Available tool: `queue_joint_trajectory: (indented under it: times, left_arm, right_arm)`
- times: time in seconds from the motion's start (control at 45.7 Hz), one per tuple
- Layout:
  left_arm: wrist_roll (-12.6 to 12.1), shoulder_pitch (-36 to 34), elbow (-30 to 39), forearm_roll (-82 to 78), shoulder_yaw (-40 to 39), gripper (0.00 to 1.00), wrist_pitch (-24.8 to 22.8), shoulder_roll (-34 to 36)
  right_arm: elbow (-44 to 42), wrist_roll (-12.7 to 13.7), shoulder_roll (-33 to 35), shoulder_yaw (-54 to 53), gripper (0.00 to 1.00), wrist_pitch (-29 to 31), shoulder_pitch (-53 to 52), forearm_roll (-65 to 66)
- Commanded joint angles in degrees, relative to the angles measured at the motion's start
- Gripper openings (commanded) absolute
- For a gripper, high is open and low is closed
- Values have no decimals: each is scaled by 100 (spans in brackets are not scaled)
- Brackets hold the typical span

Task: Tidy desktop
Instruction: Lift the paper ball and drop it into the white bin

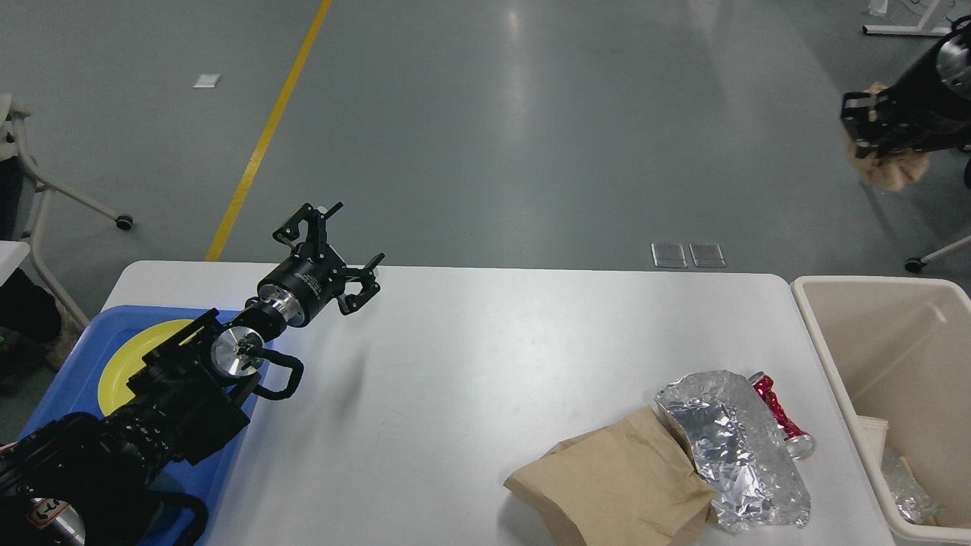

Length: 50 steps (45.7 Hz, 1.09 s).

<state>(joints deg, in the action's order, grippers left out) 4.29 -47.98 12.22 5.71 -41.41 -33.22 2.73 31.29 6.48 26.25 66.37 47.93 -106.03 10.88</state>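
Observation:
The white desktop (485,341) fills the lower half of the head view. On its right side lie a brown paper bag (614,485), a crumpled sheet of foil (732,444) and a crushed red can (781,417). My right gripper (865,140) is high at the upper right, far above the floor beyond the table, shut on a crumpled brown paper wad (887,171). My left gripper (334,243) hovers open over the table's back left edge, with nothing between its fingers.
A blue tray (83,356) holding a yellow plate (140,349) sits at the left edge under my left arm. A beige bin (842,349) stands right of the table with some foil and paper inside. Chair legs on castors stand on the floor at both sides.

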Motion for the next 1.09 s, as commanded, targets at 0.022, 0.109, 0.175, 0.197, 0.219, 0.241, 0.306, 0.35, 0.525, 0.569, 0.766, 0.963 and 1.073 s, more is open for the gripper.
queue_joint_trajectory:
  times: [0.022,0.109,0.175,0.197,0.219,0.241,0.306,0.35,0.525,0.569,0.766,0.963,1.073]
  left_arm:
    - [1,-1,0,0,-7,97,0,0]
    - [1,-1,0,0,1,97,0,0]
    - [1,-1,0,0,1,97,0,0]
    - [1,-1,0,0,1,97,0,0]
    - [1,-1,0,0,-7,97,0,0]
    - [1,-1,0,0,1,97,0,0]
    - [1,-1,0,0,1,97,0,0]
    - [1,-1,0,0,1,97,0,0]
    - [-7,-1,0,0,-7,97,0,0]
    - [-7,8,0,0,-7,97,0,0]
    - [1,-1,0,0,-7,97,0,0]
    - [1,-1,0,0,1,97,0,0]
    - [1,-1,0,0,1,97,0,0]
  right_arm:
    - [-149,-7,363,683,0,-353,117,-68]
    - [-149,-7,574,851,0,-854,372,-77]
    - [-149,-7,715,904,0,-1302,644,-77]
    - [-149,-7,767,904,0,-1469,741,-77]
    - [-149,-7,811,904,0,-1618,829,-77]
    - [-149,-7,864,904,0,-1768,925,-77]
    - [-149,-7,970,843,0,-2321,1285,-77]
    - [-149,-7,1023,807,0,-2638,1531,-77]
    - [-202,-15,1154,588,0,-3552,2323,-103]
    - [-237,-15,1190,465,0,-3693,2525,-103]
    - [-615,-24,1181,-396,0,-3975,3614,-174]
    - [-1300,-33,1006,-1047,0,-3984,4696,-174]
    - [-1476,-33,838,-1381,0,-3984,5109,-174]
